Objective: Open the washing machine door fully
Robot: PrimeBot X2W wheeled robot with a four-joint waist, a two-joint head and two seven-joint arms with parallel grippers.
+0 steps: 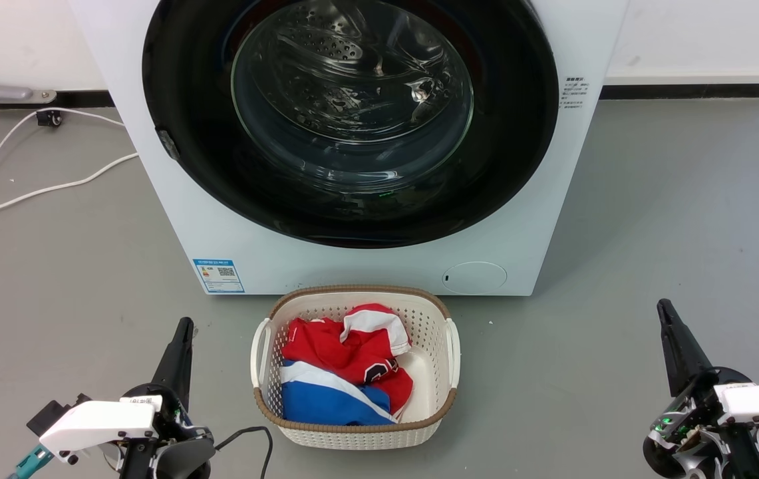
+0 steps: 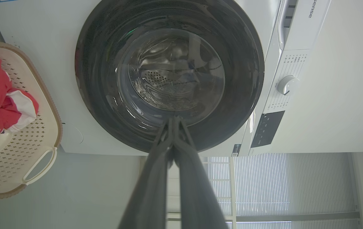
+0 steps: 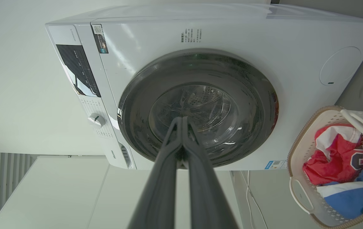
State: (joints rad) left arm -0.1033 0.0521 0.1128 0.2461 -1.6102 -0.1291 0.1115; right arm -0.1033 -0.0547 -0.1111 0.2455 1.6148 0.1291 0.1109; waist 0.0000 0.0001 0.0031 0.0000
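The white washing machine (image 1: pixel 153 120) stands straight ahead in the head view. Its round glossy black washing machine door (image 1: pixel 505 133) with the clear glass bowl centre lies flat against the front, closed. A small latch (image 1: pixel 167 144) sits at the door's left rim. My left gripper (image 1: pixel 183 327) hangs shut at the lower left, well short of the machine. My right gripper (image 1: pixel 662 307) hangs shut at the lower right, also well back. In the left wrist view the washing machine door (image 2: pixel 248 63) is ahead of the shut left gripper (image 2: pixel 174 118). In the right wrist view the washing machine door (image 3: pixel 257 105) faces the shut right gripper (image 3: pixel 181 118).
A cream laundry basket (image 1: pixel 431 318) with red, white and blue clothes (image 1: pixel 342 372) stands on the grey floor right before the machine, between my arms. White cables (image 1: pixel 33 193) trail on the floor at the left. A wall with dark skirting (image 1: pixel 685 90) runs behind.
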